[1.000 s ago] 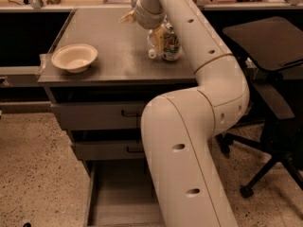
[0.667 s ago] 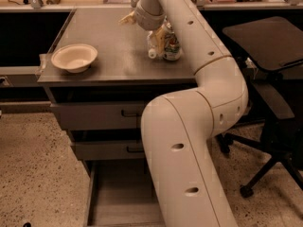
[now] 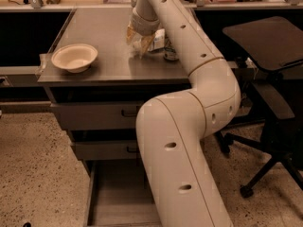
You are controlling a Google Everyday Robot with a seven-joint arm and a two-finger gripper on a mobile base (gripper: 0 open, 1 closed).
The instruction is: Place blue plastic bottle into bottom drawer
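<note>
My gripper (image 3: 138, 40) is over the middle of the grey cabinet top (image 3: 94, 32), pointing down. It is open, with a finger on each side of a pale clear object that looks like the blue plastic bottle (image 3: 138, 47); my wrist hides most of it. The bottom drawer (image 3: 118, 193) stands pulled out at floor level below the two upper drawers. Its grey floor is partly hidden behind my arm.
A cream bowl (image 3: 74, 57) sits at the left front of the cabinet top. A green-and-white can (image 3: 170, 52) and another clear bottle (image 3: 158, 39) stand just right of my gripper. A black office chair (image 3: 267, 46) stands to the right.
My gripper has moved down and a little left, from above the group of objects to the tabletop level, around the pale bottle.
</note>
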